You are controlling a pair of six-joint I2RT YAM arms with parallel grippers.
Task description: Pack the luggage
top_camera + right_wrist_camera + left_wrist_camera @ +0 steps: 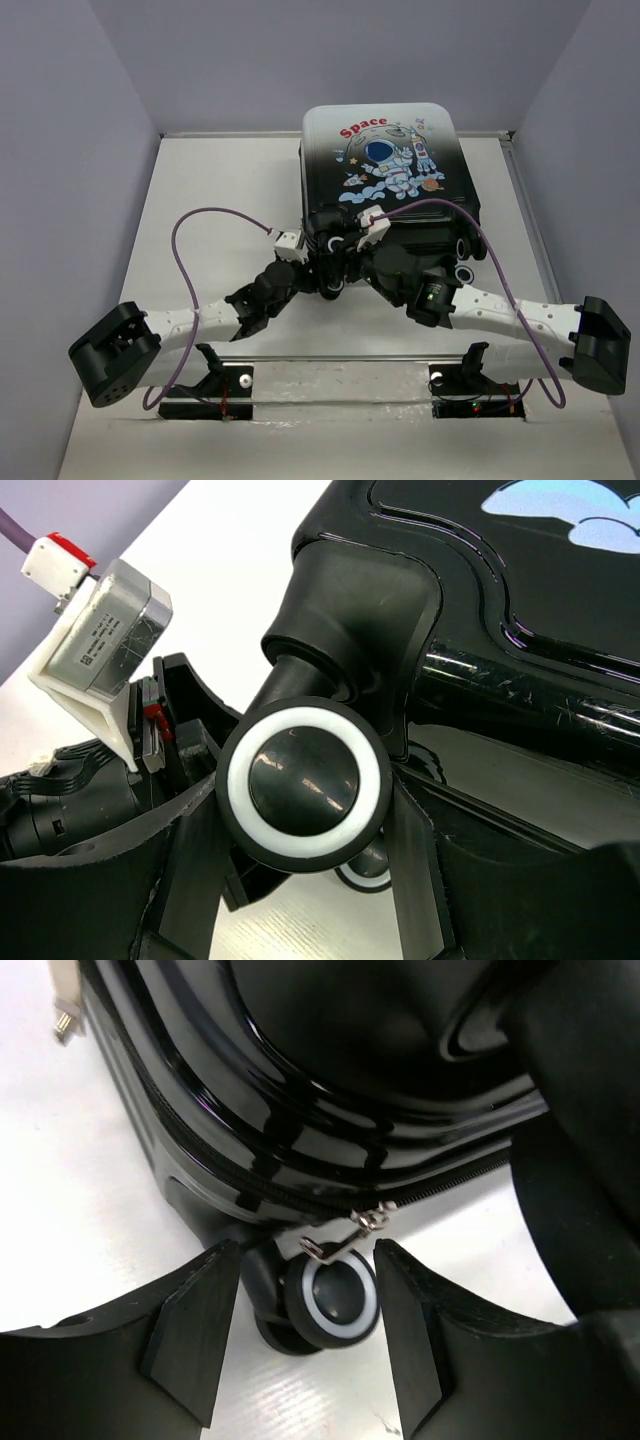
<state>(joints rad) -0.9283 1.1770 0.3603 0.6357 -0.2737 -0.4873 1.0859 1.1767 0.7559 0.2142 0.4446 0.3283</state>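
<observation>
Black fading to white, the hard-shell suitcase (390,150) with its cartoon astronaut and red "Space" print lies flat, print up, at the far edge of my white bench (220,180), right of centre, wheels toward the arms. My left gripper (305,1280) stands open astride a black, white-ringed caster (338,1300) and a metal zipper pull (345,1235). My right gripper (300,810) flanks a second caster (300,785); whether it pinches it, I cannot tell.

One luggage (395,170), two robot arms (190,325) (510,310) and two purple cables (178,235) (487,245).
</observation>
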